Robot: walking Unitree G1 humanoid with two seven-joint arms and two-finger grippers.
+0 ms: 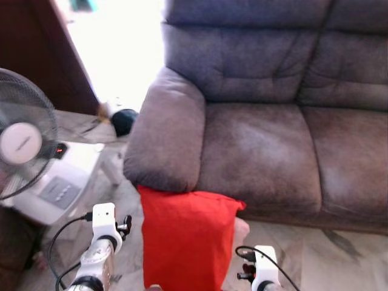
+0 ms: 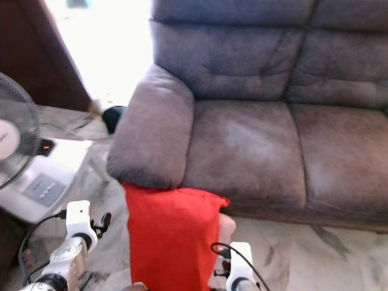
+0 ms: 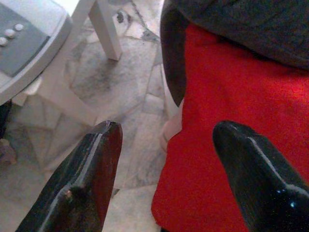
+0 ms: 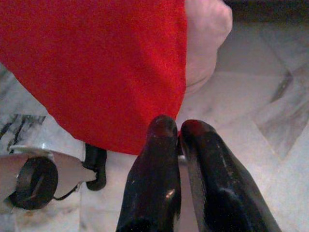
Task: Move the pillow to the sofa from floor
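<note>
Down at the lower right of the right wrist view, the right gripper [image 4: 177, 126] has its two black fingers pressed together, tips at the lower edge of the red pillow [image 4: 101, 67]; whether any cloth is pinched between them I cannot tell. Beside them, a pale pink object [image 4: 205, 34] pokes out from behind the red pillow over the marble floor [image 4: 241, 96].

Across in the left wrist view, the left gripper [image 3: 166, 133] stands wide, one finger over bare floor, the other over the red cloth.

From the head cameras, the pillow stands at bottom centre, between the two silver arms, its top tucked against the underside of the sofa [image 1: 260, 145] armrest [image 1: 167, 130]. It rests on the floor, not on the seat. The grey-brown sofa takes up the upper right. At the left edge sit a fan [image 1: 21, 142] and a white appliance [image 1: 57, 185] with buttons; bright light glares at the upper left.
</note>
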